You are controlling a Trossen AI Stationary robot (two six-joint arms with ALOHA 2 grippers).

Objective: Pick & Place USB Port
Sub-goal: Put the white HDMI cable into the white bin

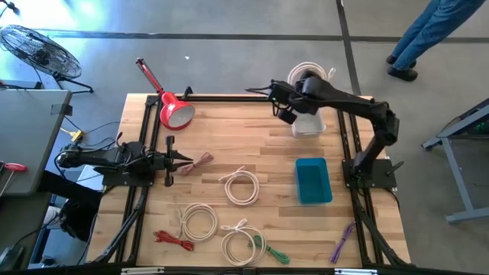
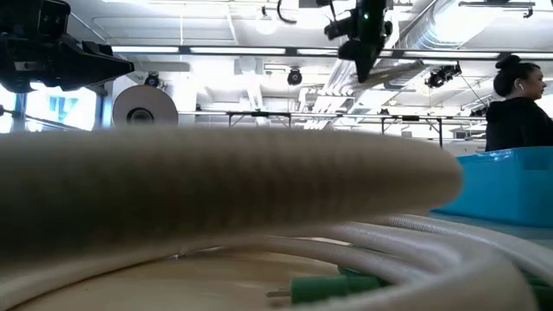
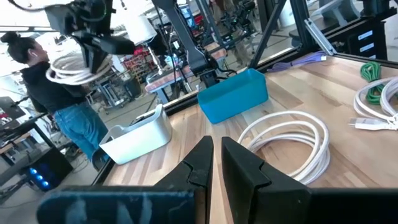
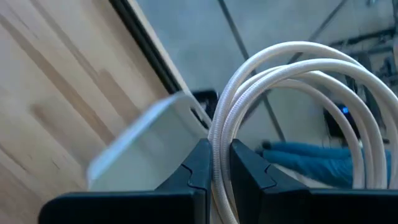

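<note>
Right fingers (image 4: 214, 171) pinch white cable coil (image 4: 292, 93) above white bin (image 1: 309, 126)

Both arms matte black, jointed tubular links on black frame rails. Left gripper (image 3: 214, 163): two dark, angular, wedge-tipped fingers (image 3: 245, 168).

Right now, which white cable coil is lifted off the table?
The white coil pinched in the right gripper, above the white bin; the others lie flat.
</note>
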